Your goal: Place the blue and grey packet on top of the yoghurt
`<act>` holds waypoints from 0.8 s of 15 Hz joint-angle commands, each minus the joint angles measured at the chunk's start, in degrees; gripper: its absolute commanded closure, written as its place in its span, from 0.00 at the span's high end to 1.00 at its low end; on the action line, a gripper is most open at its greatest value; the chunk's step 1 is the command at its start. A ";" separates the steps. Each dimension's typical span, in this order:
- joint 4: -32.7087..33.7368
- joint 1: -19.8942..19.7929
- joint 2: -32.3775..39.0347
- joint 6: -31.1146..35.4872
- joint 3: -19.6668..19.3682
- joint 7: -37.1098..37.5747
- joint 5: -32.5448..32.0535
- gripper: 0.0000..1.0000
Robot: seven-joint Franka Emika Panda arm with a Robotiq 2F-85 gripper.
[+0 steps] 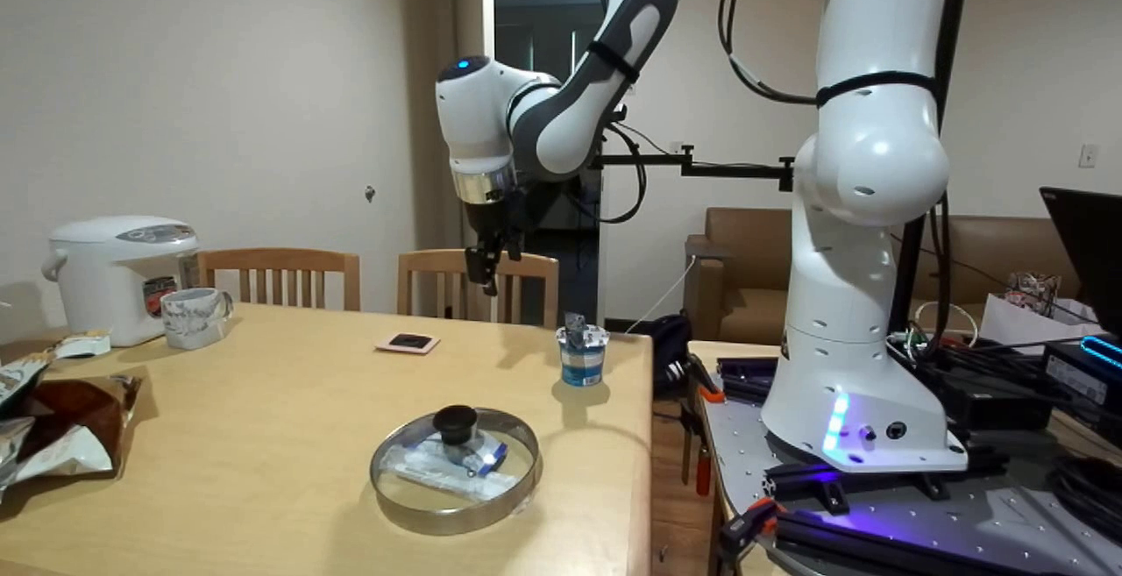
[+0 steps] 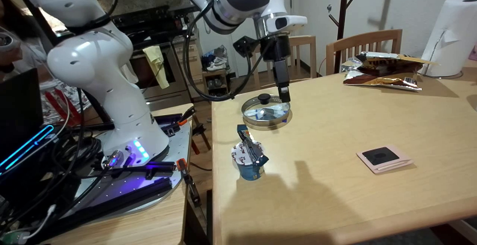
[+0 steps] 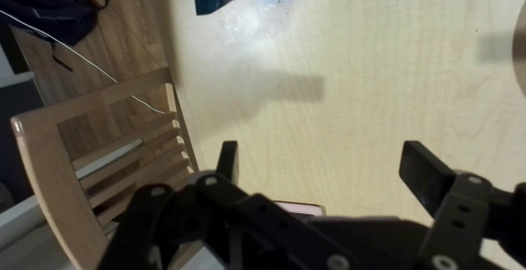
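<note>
gripper point(image 3: 320, 157) is gaping wide, holding nothing | lower, to its side, blue-grey packet point(image 2: 253, 147) is lying across yoghurt cup point(image 2: 249, 172) | looking done imo, be retreating high

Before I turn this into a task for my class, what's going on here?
A robot arm has its open gripper above the table, holding nothing. The blue and grey packet rests across the top of the yoghurt, which stands upright on the table. So the placing looks done, with the gripper clear of both.
</note>
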 commanded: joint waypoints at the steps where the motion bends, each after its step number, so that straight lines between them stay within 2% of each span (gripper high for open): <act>1: 0.51 0.42 0.88 2.84 -1.66 -10.48 4.99 1.00; 5: 1.13 0.67 1.46 2.26 -2.10 -16.27 9.29 1.00; 7: 1.68 0.92 1.79 1.14 -2.04 -16.44 10.56 1.00; 8: 0.32 0.89 0.64 2.15 -2.27 -13.80 8.12 1.00; 12: 0.72 1.15 1.17 2.01 -2.32 -13.97 8.66 1.00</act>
